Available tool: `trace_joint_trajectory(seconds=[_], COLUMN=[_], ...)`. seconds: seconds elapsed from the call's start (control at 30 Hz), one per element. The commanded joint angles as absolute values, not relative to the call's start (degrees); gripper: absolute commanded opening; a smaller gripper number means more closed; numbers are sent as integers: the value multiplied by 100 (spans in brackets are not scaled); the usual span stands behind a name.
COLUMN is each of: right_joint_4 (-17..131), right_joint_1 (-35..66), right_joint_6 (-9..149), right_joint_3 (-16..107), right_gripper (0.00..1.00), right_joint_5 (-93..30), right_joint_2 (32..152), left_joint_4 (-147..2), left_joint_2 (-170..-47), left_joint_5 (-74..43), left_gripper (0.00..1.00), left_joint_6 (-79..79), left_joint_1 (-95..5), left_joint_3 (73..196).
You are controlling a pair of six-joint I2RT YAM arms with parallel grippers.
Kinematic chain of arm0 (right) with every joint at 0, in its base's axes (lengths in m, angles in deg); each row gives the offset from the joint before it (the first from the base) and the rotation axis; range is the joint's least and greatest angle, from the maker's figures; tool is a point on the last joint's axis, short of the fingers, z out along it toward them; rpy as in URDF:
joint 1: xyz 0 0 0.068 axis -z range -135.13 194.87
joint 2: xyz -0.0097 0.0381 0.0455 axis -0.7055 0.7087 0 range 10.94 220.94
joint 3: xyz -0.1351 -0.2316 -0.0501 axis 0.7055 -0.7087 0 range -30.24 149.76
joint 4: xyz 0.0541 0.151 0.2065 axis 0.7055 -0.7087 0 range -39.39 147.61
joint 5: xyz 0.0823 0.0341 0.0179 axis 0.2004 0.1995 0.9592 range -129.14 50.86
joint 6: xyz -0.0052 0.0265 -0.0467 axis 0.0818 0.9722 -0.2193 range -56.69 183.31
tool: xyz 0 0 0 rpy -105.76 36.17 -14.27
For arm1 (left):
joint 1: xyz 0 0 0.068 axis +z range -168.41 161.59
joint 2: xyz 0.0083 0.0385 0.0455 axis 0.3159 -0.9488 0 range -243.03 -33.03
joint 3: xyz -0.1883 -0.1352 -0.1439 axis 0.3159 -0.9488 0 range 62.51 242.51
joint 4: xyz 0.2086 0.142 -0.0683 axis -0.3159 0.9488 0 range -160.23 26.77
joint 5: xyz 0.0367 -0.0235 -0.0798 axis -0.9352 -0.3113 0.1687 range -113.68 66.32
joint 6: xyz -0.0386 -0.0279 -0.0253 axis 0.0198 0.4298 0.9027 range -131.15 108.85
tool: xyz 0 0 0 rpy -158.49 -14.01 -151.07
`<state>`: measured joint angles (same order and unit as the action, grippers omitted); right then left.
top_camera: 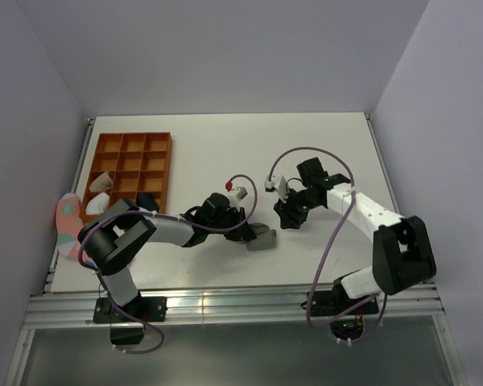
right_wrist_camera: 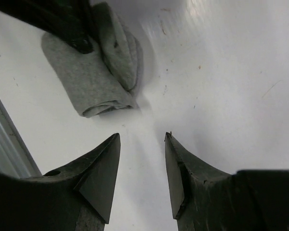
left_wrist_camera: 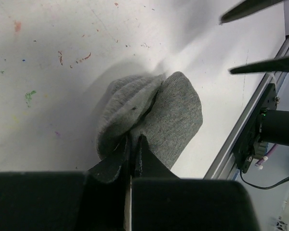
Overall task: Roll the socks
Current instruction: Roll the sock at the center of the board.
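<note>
On the white table, the left gripper pinches the folded grey sock, while the right gripper has its jaws half parted, the sock just beyond their tips.

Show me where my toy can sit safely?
Bare table stretches across the back, from the orange tray to the right edge. Crowded: the middle, where the left claw pinches the grey sock near the right claw.

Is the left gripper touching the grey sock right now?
Touching. The left wrist view shows the left gripper pinched shut on the grey sock.
</note>
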<state>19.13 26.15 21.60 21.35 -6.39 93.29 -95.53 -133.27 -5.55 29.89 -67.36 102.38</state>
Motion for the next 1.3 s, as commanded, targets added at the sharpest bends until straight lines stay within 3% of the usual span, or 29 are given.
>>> trace_joint_trajectory(seconds=[0.0, 0.17, 0.47, 1.0, 1.27], right_joint_4=[2342, 2438, 3403, 4134, 4337], right_joint_1=[2606, 2422, 1175, -47, -145], right_joint_6=[1595, 1076, 1277, 1234, 1295], right_joint_3=[1785, 1283, 439, 289, 246], right_gripper=[50, 53, 59, 60, 58], right_joint_5=[-276, -205, -1004, -1839, -2323], right_joint_2=[8620, 7968, 7106, 8072, 8441], left_joint_4=[-8105, -7631, -6787, -6382, -6426], left_joint_2=[-13840, -13928, -14078, -14465, -14500], left_joint_5=[-408, -276, 67, 488, 638], left_gripper=[0, 0, 0, 0, 0], left_joint_6=[2866, 2796, 2620, 2401, 2365], left_joint_1=[-6658, -6517, -6289, -6157, -6069], left_joint_3=[10091, 10355, 10777, 11173, 11120])
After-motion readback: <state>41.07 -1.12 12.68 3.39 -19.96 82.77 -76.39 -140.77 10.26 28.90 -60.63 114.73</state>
